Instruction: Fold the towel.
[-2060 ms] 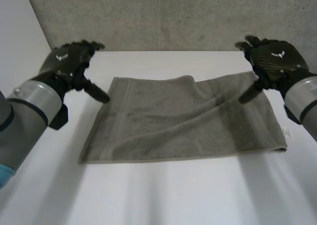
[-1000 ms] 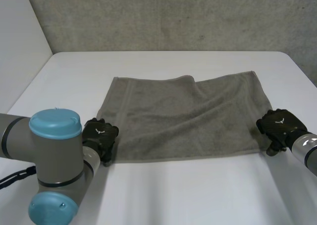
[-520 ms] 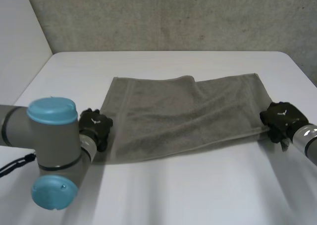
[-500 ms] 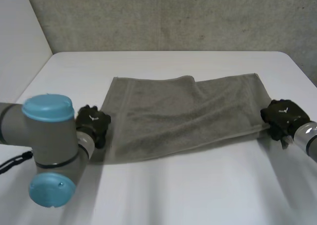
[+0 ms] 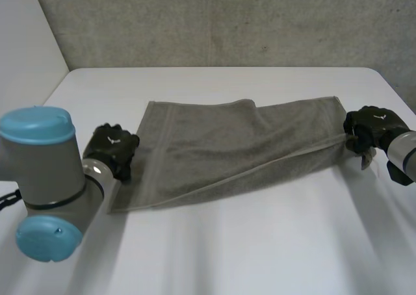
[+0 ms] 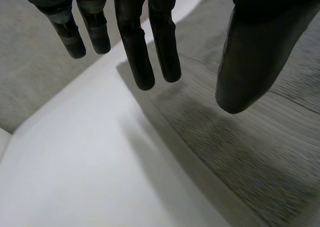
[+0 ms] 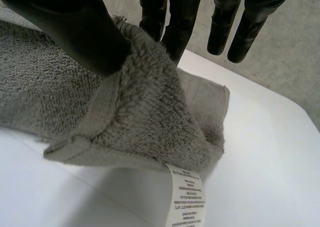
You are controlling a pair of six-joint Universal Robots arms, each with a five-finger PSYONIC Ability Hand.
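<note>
Grey-green towel [image 5: 221, 149] lies spread across the middle of the white bench [image 5: 260, 249], its far edge flat and its near edge rising in a slant toward the right. At that end the right hand [image 5: 372, 127] pinches the near right corner between thumb and fingers [image 7: 180, 17], holding it off the bench with a white label [image 7: 186, 199] dangling below. The left hand [image 5: 112, 149] hovers over the towel's left edge with fingers [image 6: 136, 57] straight and thumb apart, gripping nothing.

Soft, even light; faint shadow under towel [image 5: 214, 145]
</note>
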